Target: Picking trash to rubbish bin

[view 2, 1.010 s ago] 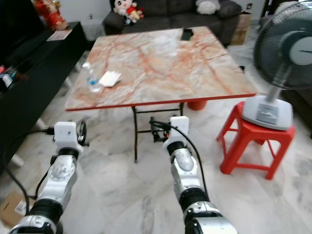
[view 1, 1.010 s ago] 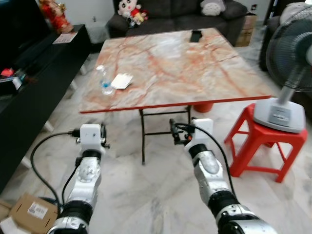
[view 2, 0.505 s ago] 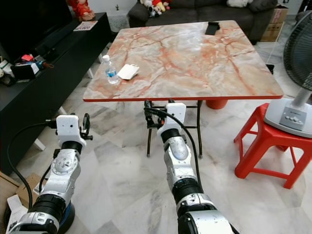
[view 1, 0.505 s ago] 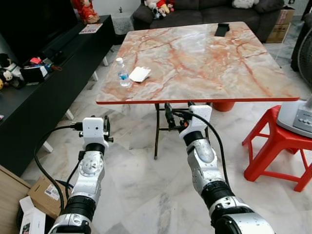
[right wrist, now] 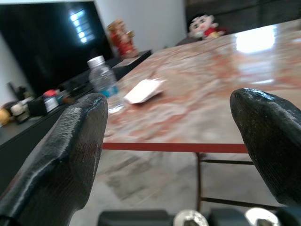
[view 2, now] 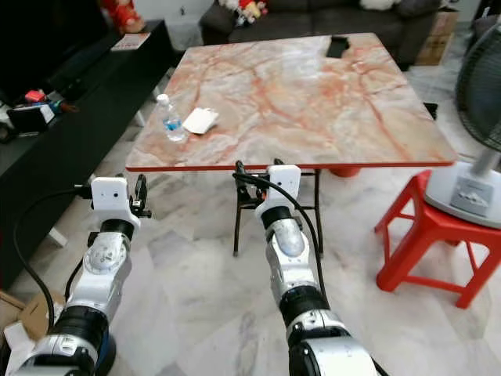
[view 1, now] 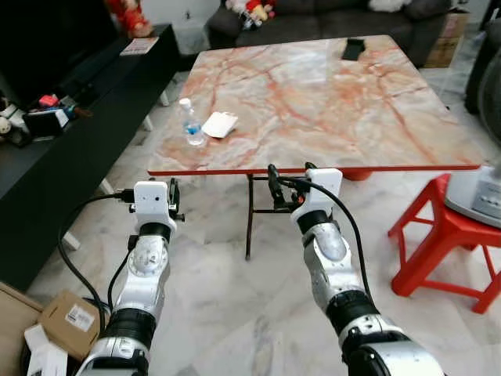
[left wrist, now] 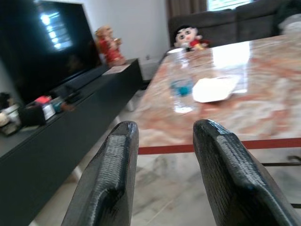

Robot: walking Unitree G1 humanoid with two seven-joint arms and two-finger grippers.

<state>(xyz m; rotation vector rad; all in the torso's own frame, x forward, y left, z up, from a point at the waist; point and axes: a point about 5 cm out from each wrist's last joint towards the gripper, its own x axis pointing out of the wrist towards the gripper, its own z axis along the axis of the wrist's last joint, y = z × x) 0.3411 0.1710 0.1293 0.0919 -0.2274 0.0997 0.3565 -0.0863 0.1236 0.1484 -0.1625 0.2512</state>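
While the table (view 1: 329,94) spreads across the far middle, both arms reach toward its near edge over the floor (view 1: 227,313). The right gripper (right wrist: 174,141) has its jaws spread wide, holding nothing, just short of the near rim. The left gripper (left wrist: 162,160) stands narrower but open, empty, short of the table's left corner. A red stool (view 1: 446,243) sits to the right. On the table's near left stands a bottle (view 1: 191,125), with white paper (view 1: 220,124) just beside it.

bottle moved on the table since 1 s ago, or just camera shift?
No. The bottle stands beside the white paper near the table's front-left corner, as before. Its place in the picture shifted because the camera moved.
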